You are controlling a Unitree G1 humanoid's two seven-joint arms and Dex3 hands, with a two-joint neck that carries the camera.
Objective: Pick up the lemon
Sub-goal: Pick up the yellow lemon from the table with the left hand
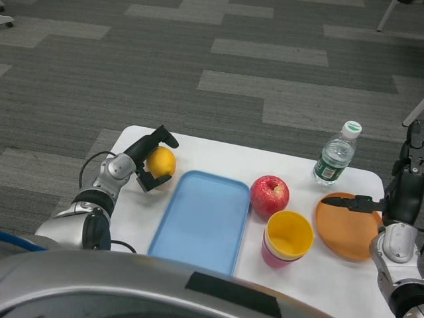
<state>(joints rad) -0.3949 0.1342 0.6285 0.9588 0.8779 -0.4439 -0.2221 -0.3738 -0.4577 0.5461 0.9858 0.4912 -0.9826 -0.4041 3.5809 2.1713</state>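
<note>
one lemon (pixel 161 161) sits on the white table (pixel 205 156) inside the left robot hand (pixel 152 159), its long axis running roughly from the near-left to the far-right of the head view, one end toward the tray beside it. the hand's black fingers (pixel 161 136) arch over the top of the fruit while a lower part (pixel 154 181) curls under its near side, so the left robot hand is wrapped around the lemon and touching it; whether the fruit is off the table cannot be told.

just right of that hand lies one blue tray (pixel 199 222). further right stand one red apple (pixel 269 195) and a stack of cups (pixel 287 238), a yellow one on top with a pink one showing beneath. one orange plate (pixel 344 232) lies at the far right, and one plastic water bottle (pixel 336 156) with a white cap stands beyond it.

the right robot hand (pixel 374 202) hangs at the right edge of the table, its fingers (pixel 344 201) stretched out apart over the orange plate, holding nothing. grey patterned carpet (pixel 199 59) fills the room beyond.
</note>
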